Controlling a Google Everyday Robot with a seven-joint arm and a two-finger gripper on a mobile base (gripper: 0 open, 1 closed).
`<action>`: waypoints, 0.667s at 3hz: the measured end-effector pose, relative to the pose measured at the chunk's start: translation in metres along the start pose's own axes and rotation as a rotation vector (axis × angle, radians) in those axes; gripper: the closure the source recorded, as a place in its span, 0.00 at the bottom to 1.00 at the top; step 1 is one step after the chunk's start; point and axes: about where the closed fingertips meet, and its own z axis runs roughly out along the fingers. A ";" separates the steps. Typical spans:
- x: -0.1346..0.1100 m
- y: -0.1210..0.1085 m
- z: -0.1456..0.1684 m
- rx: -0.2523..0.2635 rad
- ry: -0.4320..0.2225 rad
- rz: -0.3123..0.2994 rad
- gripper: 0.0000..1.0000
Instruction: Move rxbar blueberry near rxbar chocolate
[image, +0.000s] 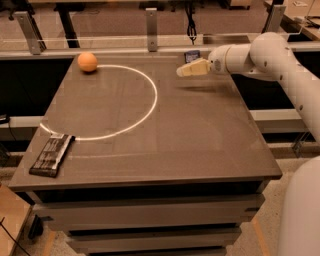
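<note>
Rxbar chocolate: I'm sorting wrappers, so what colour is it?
The rxbar chocolate is black-brown with pale lettering rows, clearest in the camera view; the gripper hovers far from it.
</note>
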 end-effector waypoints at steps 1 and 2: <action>0.004 -0.015 0.020 0.042 -0.031 0.057 0.00; 0.010 -0.030 0.037 0.088 -0.041 0.095 0.00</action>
